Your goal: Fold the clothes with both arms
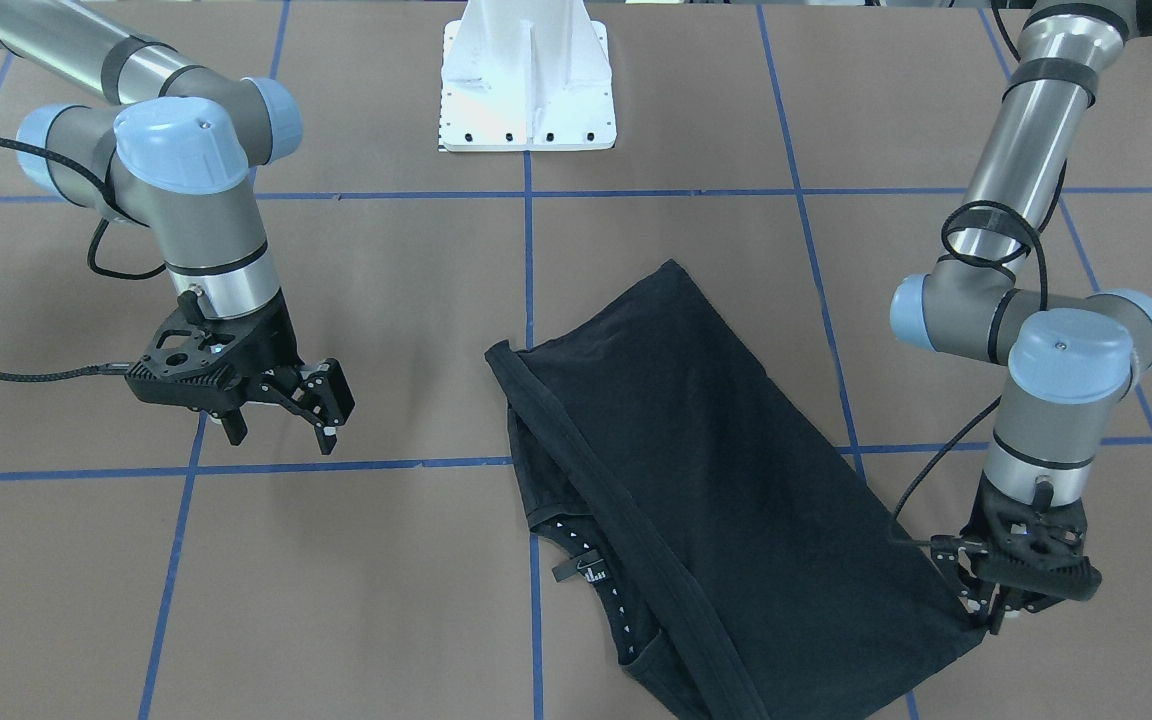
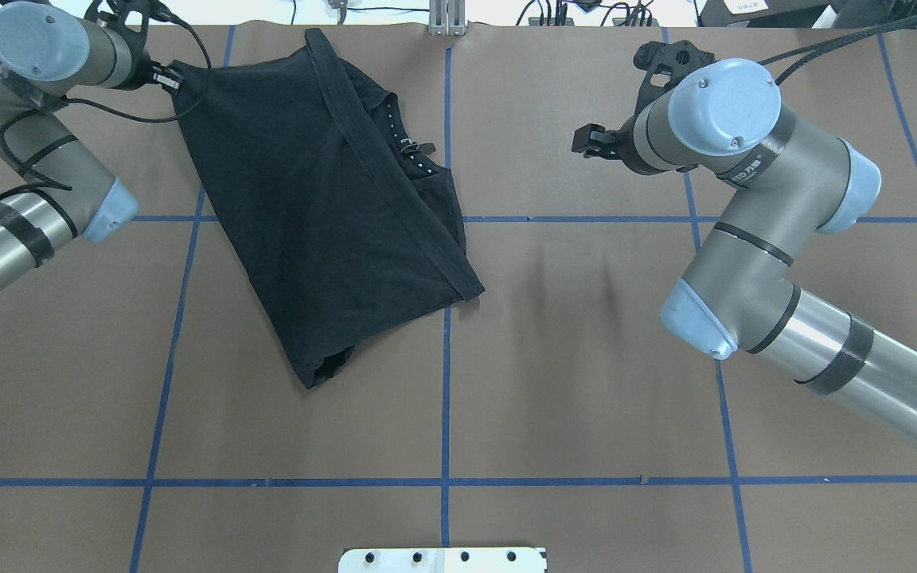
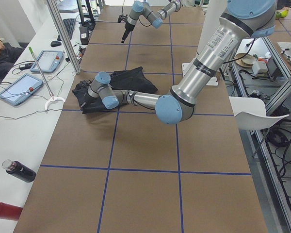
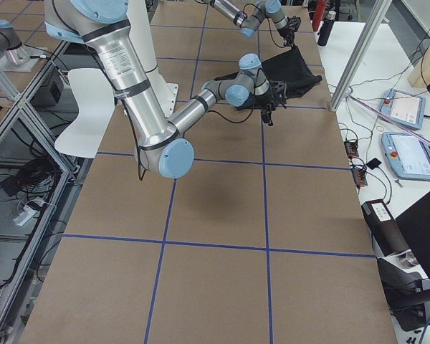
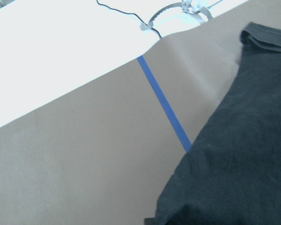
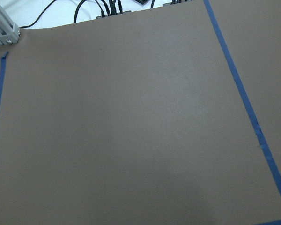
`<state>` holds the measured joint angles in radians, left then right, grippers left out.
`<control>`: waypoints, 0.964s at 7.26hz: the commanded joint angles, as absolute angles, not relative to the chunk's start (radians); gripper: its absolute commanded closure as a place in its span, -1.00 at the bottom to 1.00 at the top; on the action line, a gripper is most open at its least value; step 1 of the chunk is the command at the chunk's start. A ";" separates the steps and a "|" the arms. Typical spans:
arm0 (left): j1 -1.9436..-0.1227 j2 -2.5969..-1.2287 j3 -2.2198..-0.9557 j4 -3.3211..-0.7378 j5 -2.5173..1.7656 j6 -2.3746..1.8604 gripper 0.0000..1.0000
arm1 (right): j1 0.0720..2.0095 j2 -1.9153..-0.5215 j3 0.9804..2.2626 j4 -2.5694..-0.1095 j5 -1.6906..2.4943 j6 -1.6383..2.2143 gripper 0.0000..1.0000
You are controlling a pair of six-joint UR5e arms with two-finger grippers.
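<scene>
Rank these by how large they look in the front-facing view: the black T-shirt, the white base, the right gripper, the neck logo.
1. T-shirt.
2. White base and right gripper: these look alike, so they are left unranked.
3. Neck logo, by far the smallest.

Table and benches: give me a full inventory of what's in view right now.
T-shirt: one, black, partly folded, on the table, robot's left side.
Table: one, brown, blue tape grid.
Pedestal base: one, white, between the arms.
Tablets: two, grey-blue, side bench.
Bottles: two, black and red, same bench.
Chair: one, white, behind the table.
Left gripper: one, black, pinching the T-shirt's corner.
Right gripper: one, black, open, empty, above bare table.
</scene>
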<state>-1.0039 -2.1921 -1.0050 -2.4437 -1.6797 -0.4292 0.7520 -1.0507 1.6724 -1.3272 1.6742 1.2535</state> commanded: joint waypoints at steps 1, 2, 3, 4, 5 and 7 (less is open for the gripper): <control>-1.032 -2.126 -1.047 -2.562 -1.757 -0.408 -1.00 | 0.700 -0.985 1.634 -1.330 1.626 1.321 -1.00; -1.040 -2.087 -1.098 -2.569 -1.829 -0.410 -1.00 | 0.681 -0.921 1.561 -1.331 1.611 1.380 -1.00; -1.040 -2.036 -1.170 -2.568 -1.833 -0.419 -1.00 | 0.651 -0.832 1.478 -1.331 1.579 1.435 -1.00; -1.040 -2.016 -1.201 -2.565 -1.833 -0.422 -1.00 | 0.609 -0.777 1.418 -1.330 1.537 1.509 -0.97; -1.040 -2.016 -1.203 -2.565 -1.833 -0.423 -1.00 | 0.573 -0.740 1.370 -1.304 1.485 1.535 -0.85; -1.040 -2.011 -1.203 -2.566 -1.833 -0.425 -1.00 | 0.546 -0.668 1.188 -1.162 1.474 1.531 -0.54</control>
